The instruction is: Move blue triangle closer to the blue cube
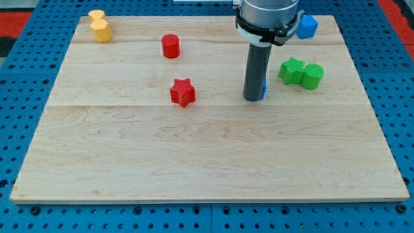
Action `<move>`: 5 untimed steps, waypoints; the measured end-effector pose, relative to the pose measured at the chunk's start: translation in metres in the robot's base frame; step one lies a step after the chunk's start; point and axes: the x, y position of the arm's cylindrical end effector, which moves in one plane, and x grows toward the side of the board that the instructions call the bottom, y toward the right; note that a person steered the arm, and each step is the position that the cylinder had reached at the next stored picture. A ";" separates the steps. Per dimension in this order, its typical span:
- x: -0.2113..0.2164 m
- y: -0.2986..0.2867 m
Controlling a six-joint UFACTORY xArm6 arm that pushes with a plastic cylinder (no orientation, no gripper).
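Note:
The blue cube (307,26) sits near the board's top edge, right of centre. The blue triangle (264,88) is almost wholly hidden behind my rod; only a thin blue sliver shows at the rod's right side. My tip (252,99) rests on the board right beside that sliver, on its left and touching or nearly touching it. The blue cube lies up and to the right of the tip.
A green star (292,70) and a green cylinder (312,76) sit side by side just right of the tip. A red star (183,92) and a red cylinder (171,46) lie to the left. Two yellow blocks (99,26) sit at the top left corner.

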 end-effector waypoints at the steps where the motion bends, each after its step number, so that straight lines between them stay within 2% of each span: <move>1: -0.024 0.000; 3: -0.070 0.002; 4: -0.066 -0.002; 5: -0.042 -0.007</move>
